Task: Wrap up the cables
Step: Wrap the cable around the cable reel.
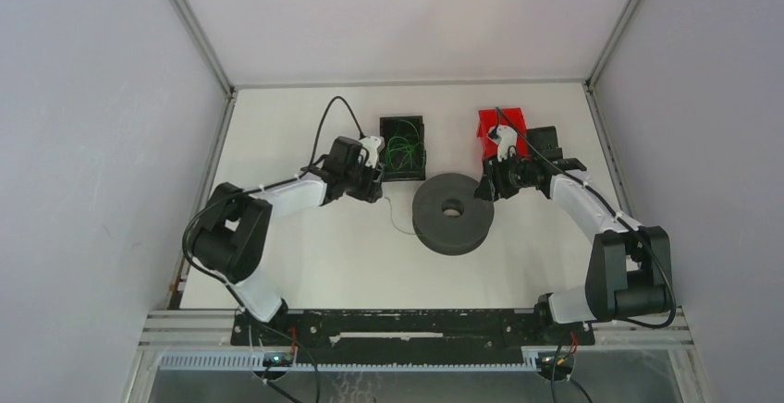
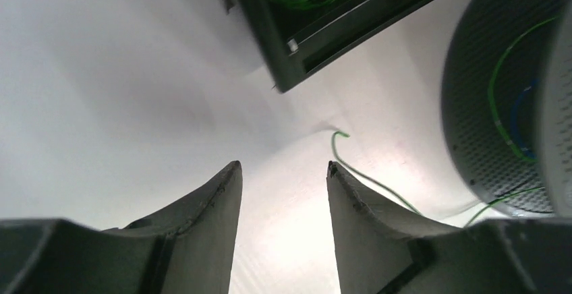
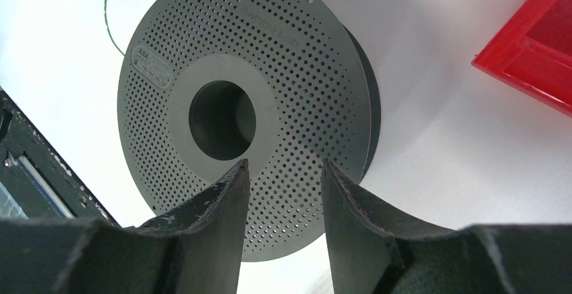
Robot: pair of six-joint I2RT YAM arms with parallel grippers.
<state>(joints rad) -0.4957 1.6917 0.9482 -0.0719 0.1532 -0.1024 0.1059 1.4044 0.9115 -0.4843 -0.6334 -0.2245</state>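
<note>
Thin green cables (image 1: 405,152) coil inside the black tray (image 1: 403,119); one strand (image 2: 367,181) trails loose on the white table (image 1: 314,255)
A round, perforated grey spool (image 3: 297,71) lies flat between tray and red bin (image 1: 500,128). The left gripper (image 2: 283,166) stands half open, holding nothing, strand just beside one finger; the right gripper (image 3: 283,162) is parted and empty above the spool's edge
</note>
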